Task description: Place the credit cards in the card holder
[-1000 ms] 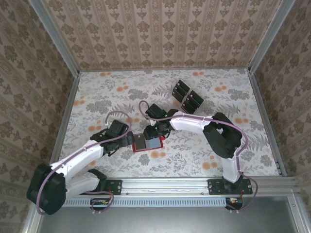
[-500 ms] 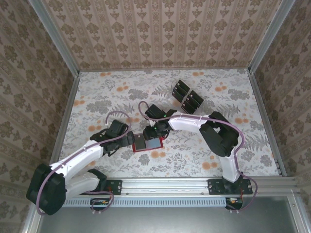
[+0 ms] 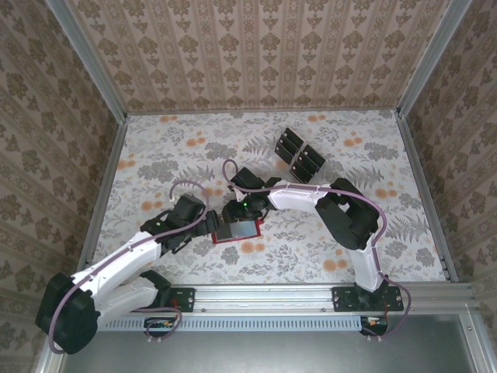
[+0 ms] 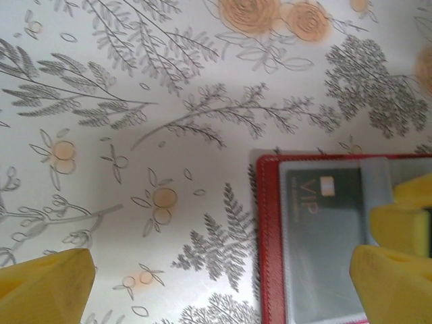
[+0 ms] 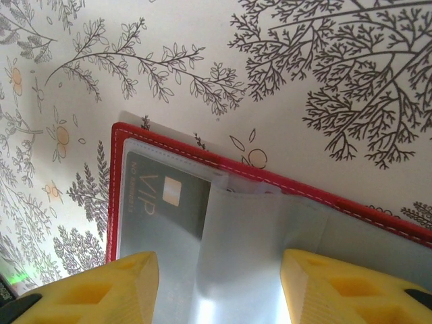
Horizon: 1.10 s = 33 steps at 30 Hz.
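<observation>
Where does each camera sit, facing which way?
Top external: above and behind the bases, facing down at the table; left arm and right arm meet at the red wallet.
Left wrist: faces down at the wallet's left edge; left fingers in bottom corners.
Right wrist: faces down into the open wallet; right fingers below.
Wrist views share the VIP card.

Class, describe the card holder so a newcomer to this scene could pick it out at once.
Start from the floral-patterned tabletop and look at its near middle, in front of the cluster of small black rectangular cards farther back. There lies a small red leather-like rectangular wallet, opened flat. Unlike those cards, it has a red stitched rim around a clear sleeve holding a dark card.
</observation>
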Motion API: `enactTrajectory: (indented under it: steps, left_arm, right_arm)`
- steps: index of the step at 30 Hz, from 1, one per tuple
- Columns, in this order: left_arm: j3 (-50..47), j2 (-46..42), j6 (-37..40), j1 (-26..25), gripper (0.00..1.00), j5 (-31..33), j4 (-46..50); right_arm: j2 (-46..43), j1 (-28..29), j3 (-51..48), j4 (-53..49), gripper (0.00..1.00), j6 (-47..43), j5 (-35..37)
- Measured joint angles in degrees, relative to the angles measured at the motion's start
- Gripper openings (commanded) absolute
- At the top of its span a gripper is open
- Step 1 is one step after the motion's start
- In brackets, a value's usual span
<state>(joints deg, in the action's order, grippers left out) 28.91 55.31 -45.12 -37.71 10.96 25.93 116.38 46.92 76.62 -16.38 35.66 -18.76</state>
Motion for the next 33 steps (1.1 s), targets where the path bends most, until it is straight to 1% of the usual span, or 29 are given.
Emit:
enactTrajectory:
  steps: [8, 12, 14, 18, 24, 33]
  left_arm:
    - [-4.1, -4.6, -3.5, -10.3, 1.0, 2.5, -1.5]
    - [-5.2, -4.6, -4.5, -14.8, 1.0, 4.1, -3.6]
    - [-5.2, -3.6, -4.7, -16.3, 1.0, 4.7, -5.2]
    - [-5.0, 1.0, -4.6, -18.1, 1.0, 5.7, -8.6]
    - [-2.4, 8.9, -4.1, -19.1, 1.0, 7.0, -11.4]
    - [1.1, 14.3, -2.6, -19.3, 1.0, 9.0, -14.4]
  right_arm:
    - [-0.3, 0.0, -1.6, 3.0, 0.53, 3.2, -0.3]
    - [-0.5, 0.0, -2.2, 3.9, 0.53, 3.8, -0.4]
    - [-0.5, 0.0, -2.3, 4.1, 0.53, 4.1, -0.5]
    - [-0.6, -0.1, -2.5, 4.5, 0.53, 4.6, -0.6]
    - [-0.6, -0.2, -2.8, 4.8, 0.53, 5.0, -0.8]
    - [-0.8, -0.2, -3.3, 5.7, 0.53, 5.1, -1.1]
